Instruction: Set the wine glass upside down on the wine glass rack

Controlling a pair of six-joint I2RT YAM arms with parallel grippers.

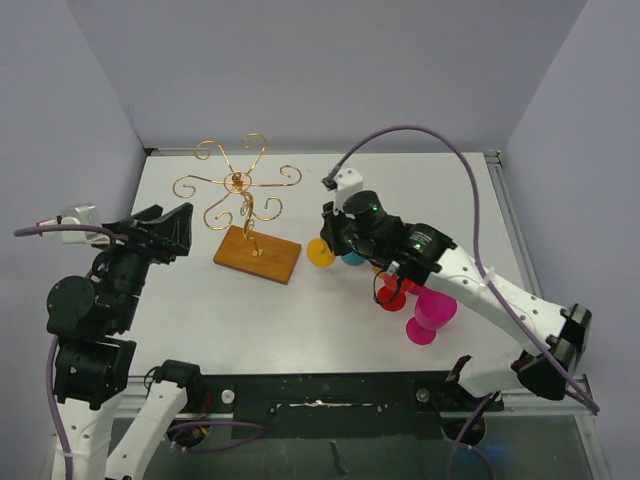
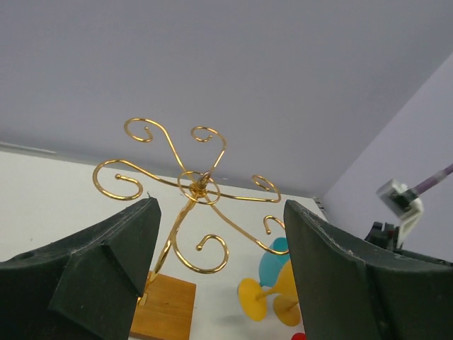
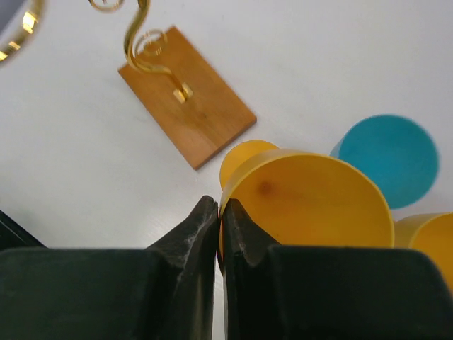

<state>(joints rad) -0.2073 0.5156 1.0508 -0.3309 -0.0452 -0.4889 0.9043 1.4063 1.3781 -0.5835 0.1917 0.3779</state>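
The wine glass rack [image 1: 238,183] is gold wire with curled arms on a wooden base [image 1: 258,254], left of centre. It also shows in the left wrist view [image 2: 198,185], and its base shows in the right wrist view [image 3: 187,106]. My right gripper [image 3: 219,209] is shut on the rim of a yellow wine glass [image 3: 311,205]. The glass is tilted with its round foot [image 1: 320,252] towards the rack's base. My left gripper [image 2: 219,212] is open and empty, left of the rack and facing it [image 1: 170,232].
A teal glass [image 1: 353,258], a red glass [image 1: 392,292] and a magenta glass [image 1: 432,315] stand under and beside my right arm. A second yellow glass [image 3: 432,241] is next to the held one. Grey walls enclose the table on three sides.
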